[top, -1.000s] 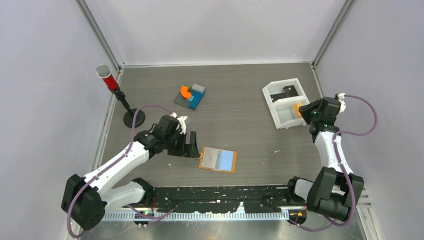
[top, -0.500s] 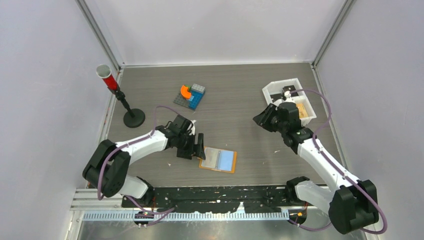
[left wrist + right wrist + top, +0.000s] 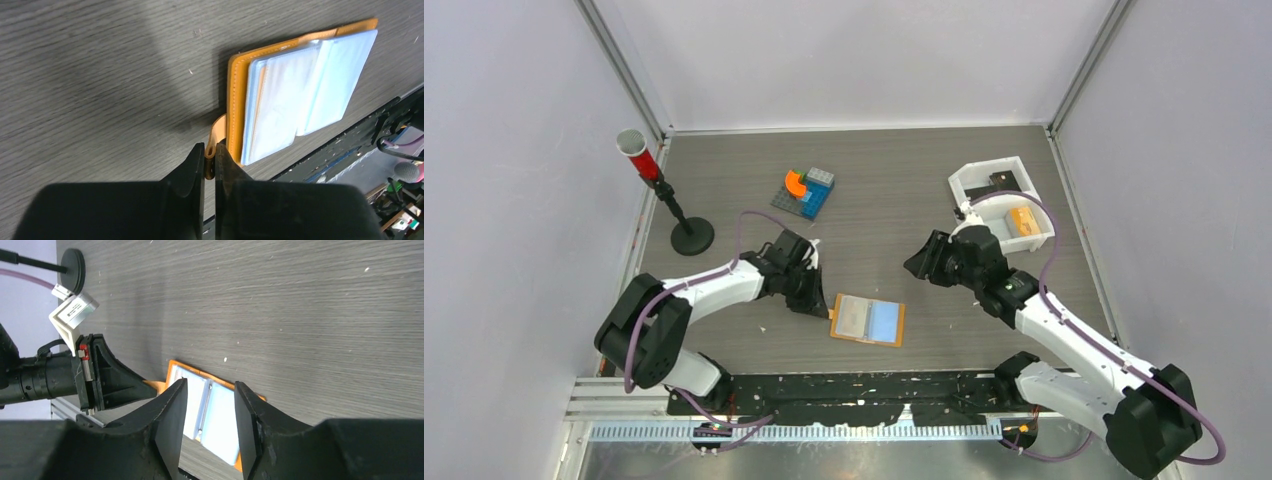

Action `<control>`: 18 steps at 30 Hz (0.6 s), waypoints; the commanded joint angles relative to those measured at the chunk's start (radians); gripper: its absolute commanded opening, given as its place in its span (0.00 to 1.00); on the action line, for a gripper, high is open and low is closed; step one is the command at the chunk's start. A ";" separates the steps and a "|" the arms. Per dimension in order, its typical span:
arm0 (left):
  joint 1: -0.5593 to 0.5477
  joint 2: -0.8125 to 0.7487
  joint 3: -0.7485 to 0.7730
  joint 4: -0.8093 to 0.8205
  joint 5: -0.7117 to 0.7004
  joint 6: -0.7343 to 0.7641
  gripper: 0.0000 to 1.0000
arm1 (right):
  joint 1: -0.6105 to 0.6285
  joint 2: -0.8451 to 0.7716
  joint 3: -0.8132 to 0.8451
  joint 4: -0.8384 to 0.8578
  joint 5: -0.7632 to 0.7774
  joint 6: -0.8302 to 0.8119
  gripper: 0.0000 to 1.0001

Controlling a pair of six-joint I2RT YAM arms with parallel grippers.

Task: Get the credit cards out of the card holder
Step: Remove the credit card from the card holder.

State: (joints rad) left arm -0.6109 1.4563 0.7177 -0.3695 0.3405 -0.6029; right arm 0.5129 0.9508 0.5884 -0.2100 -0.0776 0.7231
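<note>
The card holder [image 3: 867,321] lies open on the table near the front, tan-orange with pale blue sleeves [image 3: 300,85] facing up. My left gripper [image 3: 819,302] is at its left edge, shut on the small orange tab [image 3: 216,134]. My right gripper [image 3: 921,265] hovers open just right of and above the holder, and the sleeves [image 3: 217,415] show between its fingers. Dark box-like objects lie in the far compartment of the white tray [image 3: 969,205]. Whether the sleeves hold cards I cannot tell.
An orange block [image 3: 1022,220] sits in the tray's near compartment. A toy-brick build [image 3: 806,190] stands at the back centre. A red cup on a black stand [image 3: 692,236] is at the left. A black rail [image 3: 864,385] runs along the near edge.
The left gripper has shut on the holder's tab, and the holder has slid slightly right. The right arm has swung from the tray toward the holder, its jaws opening wider.
</note>
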 commanded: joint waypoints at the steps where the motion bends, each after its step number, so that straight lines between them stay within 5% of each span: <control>1: -0.014 -0.052 -0.039 0.093 0.062 -0.040 0.00 | 0.042 -0.006 -0.003 0.014 0.015 0.020 0.48; 9: -0.054 -0.145 -0.130 0.241 0.099 -0.175 0.00 | 0.170 0.083 0.028 0.021 0.045 0.064 0.64; 18: -0.061 -0.225 -0.186 0.318 0.094 -0.242 0.00 | 0.380 0.252 0.090 0.056 0.075 0.124 0.68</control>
State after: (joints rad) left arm -0.6674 1.2621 0.5358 -0.1295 0.4164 -0.8108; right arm 0.8227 1.1538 0.6136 -0.2081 -0.0307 0.8005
